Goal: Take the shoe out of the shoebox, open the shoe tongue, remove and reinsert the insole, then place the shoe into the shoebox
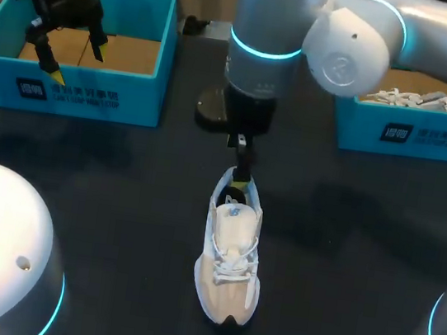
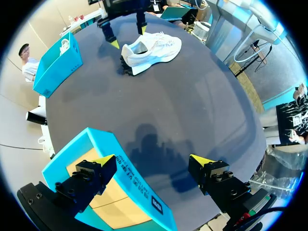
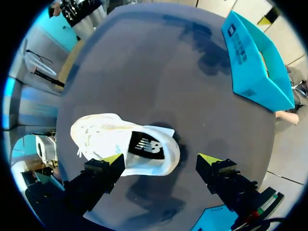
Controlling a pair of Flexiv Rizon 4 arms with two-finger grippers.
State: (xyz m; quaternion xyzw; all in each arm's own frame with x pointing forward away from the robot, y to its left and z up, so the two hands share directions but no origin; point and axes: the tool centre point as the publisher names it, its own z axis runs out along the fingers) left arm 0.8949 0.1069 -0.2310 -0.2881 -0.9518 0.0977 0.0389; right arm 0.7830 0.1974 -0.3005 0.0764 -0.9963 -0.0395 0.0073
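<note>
A white and beige shoe (image 1: pixel 231 260) stands upright on the dark table (image 1: pixel 118 203), toe toward the front edge. My right arm comes in from the right, past the middle. Its gripper (image 1: pixel 239 178) hangs open right over the shoe's heel. In the right wrist view the shoe (image 3: pixel 120 139) has its heel between the spread fingers of that gripper (image 3: pixel 161 160), with one fingertip (image 3: pixel 113 159) above the shoe's side. My left gripper (image 1: pixel 76 63) is open over the empty blue shoebox (image 1: pixel 125 95) at the back left, straddling its wall (image 2: pixel 130 178).
A second blue box (image 1: pixel 412 131) at the back right holds another pale shoe (image 1: pixel 416 99). From the left wrist view, the shoe (image 2: pixel 151 50) and my right gripper (image 2: pixel 126 34) lie far ahead across bare table.
</note>
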